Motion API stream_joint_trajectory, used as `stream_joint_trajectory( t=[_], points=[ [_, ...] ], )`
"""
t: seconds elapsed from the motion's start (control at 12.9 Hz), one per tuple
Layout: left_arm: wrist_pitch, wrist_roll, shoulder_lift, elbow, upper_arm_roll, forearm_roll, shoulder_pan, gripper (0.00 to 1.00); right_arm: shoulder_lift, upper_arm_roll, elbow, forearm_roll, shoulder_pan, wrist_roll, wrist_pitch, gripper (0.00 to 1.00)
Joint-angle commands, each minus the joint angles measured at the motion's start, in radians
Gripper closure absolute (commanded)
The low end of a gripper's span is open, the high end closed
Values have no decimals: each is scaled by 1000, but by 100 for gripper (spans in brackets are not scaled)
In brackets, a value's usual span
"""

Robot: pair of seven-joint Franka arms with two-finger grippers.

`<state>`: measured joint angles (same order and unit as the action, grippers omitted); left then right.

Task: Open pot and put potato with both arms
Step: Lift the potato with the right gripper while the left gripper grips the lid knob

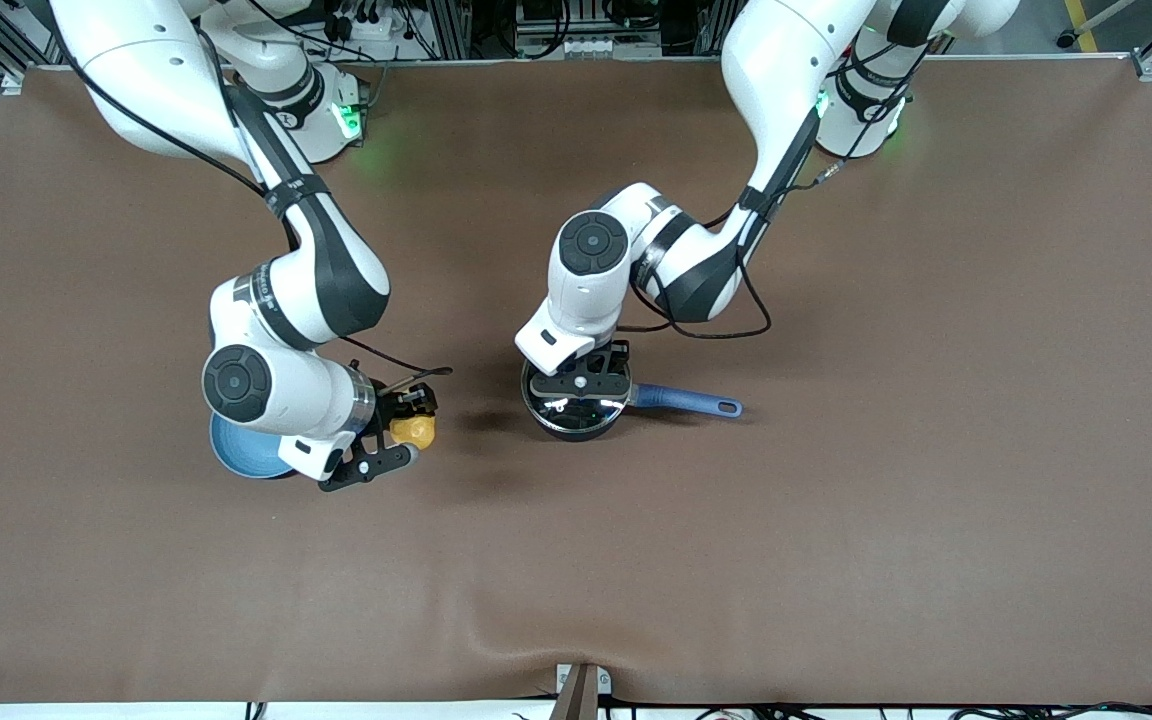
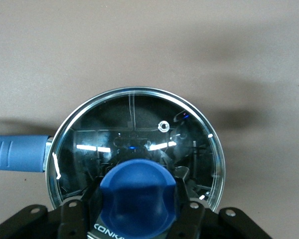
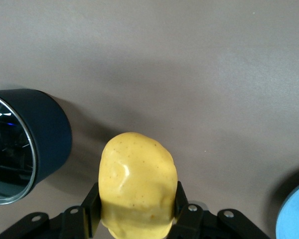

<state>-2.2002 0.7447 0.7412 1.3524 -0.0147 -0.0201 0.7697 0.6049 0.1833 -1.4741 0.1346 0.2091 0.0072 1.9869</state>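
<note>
The bench [image 1: 836, 520] carries a brown cover, and both arms reach down over its middle band. The left arm enters from its base at the top of the front view and bends down to the pot [image 1: 576, 405], which stands on the bench about midway between the two ends; the right arm descends over the part of the bench toward its own end. The pot is a black round saucepan with its glass lid [image 2: 134, 144] seated on the rim and its long blue handle [image 1: 686, 400] pointing toward the left arm's end of the bench. The left gripper [image 1: 581, 378] sits directly on top of the lid — in the left wrist view its fingers [image 2: 187, 206] flank the blue knob [image 2: 138, 196] on both sides and clamp it. A flat light-blue plate [image 1: 241, 450] lies on the bench under the right arm's wrist, largely hidden by it. The right gripper [image 1: 406, 432] hangs over the bench between the plate and the pot, just beside the plate's edge. It is closed around the potato [image 3: 138, 184] — a yellow lumpy oval pinched between the two fingers [image 3: 89, 206], clear of the bench surface. In the right wrist view the pot's dark wall shows beside the potato, apart from it.
</note>
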Motion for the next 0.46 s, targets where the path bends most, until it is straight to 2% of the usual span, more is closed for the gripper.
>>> stream_joint_trajectory(
  t=[0.0, 0.08, 0.23, 0.39],
  points=[
    [19, 15, -23, -26, 15, -8, 10, 95, -17, -1, 1, 5, 12, 43, -13, 100],
    [33, 15, -49, -24, 15, -9, 6, 100, -17, 5, 4, 5, 22, 74, -13, 100],
    [115, 12, -124, -22, 15, -11, -18, 100, -17, 5, 6, 5, 45, 112, -13, 100],
    [201, -19, -210, -9, 13, -3, -88, 100, -19, 7, 6, 5, 71, 160, -11, 100]
  ],
)
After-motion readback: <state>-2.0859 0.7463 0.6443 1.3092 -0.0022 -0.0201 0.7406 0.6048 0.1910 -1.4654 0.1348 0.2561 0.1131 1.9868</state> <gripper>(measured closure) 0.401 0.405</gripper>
